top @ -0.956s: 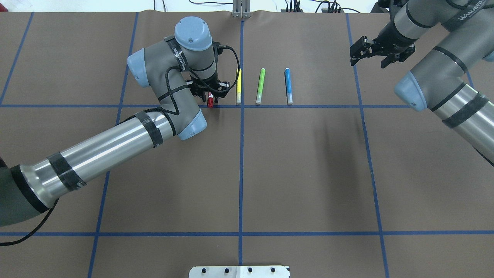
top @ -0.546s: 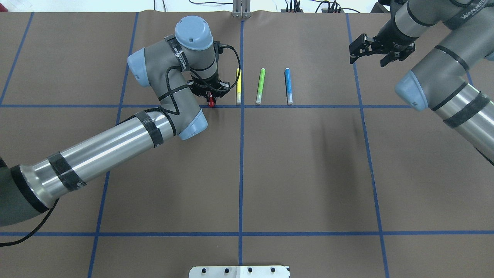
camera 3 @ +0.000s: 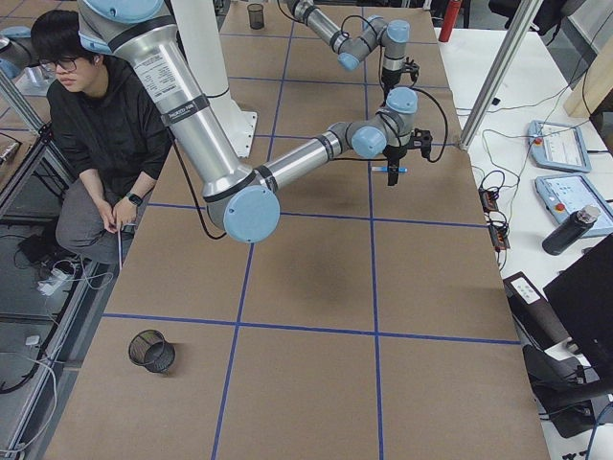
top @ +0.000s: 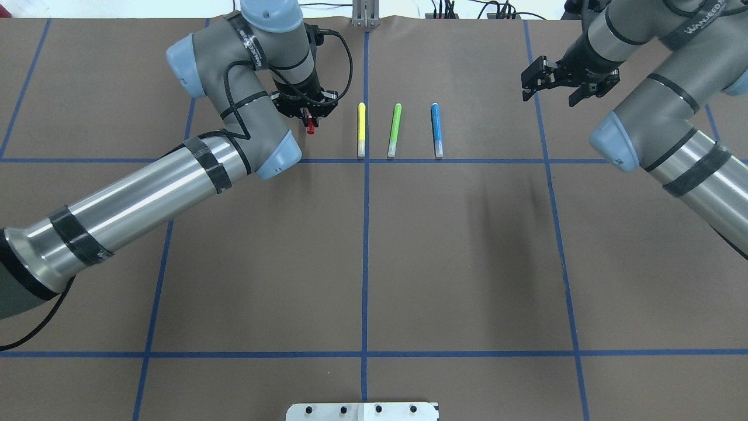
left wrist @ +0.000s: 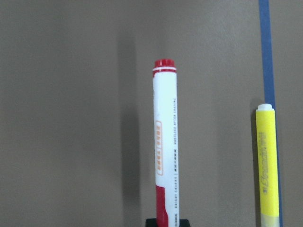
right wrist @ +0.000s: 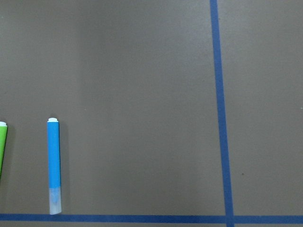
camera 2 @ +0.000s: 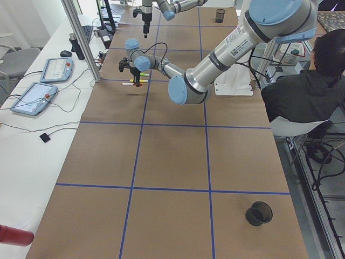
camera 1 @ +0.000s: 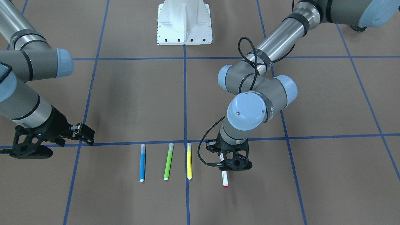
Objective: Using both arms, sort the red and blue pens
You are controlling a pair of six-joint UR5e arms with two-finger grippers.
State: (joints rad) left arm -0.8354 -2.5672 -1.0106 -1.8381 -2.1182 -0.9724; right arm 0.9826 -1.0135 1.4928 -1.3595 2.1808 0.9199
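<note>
The red pen [top: 310, 126], a white barrel with red cap and red end [left wrist: 164, 142], hangs above the brown table with my left gripper [top: 308, 114] shut on its cap end; its shadow falls beside it. From the front, the red pen [camera 1: 224, 180] sticks out below the left gripper [camera 1: 232, 163]. The blue pen [top: 436, 130] lies on the table, third in a row, and also shows as the blue pen [right wrist: 54, 165] in the right wrist view. My right gripper [top: 549, 96] hovers open and empty to that pen's right, the right gripper [camera 1: 59, 144] clear of the table.
A yellow marker [top: 362, 130] and a green marker [top: 395, 130] lie parallel between the red pen and the blue pen. Blue tape lines [top: 366, 234] grid the table. A black mesh cup [camera 2: 259, 213] stands near one table end. A seated person [camera 2: 302, 97] is beside the robot base.
My left gripper has lifted the red pen off the table and carried it toward the far edge and slightly left. The right gripper has drifted a little left.
</note>
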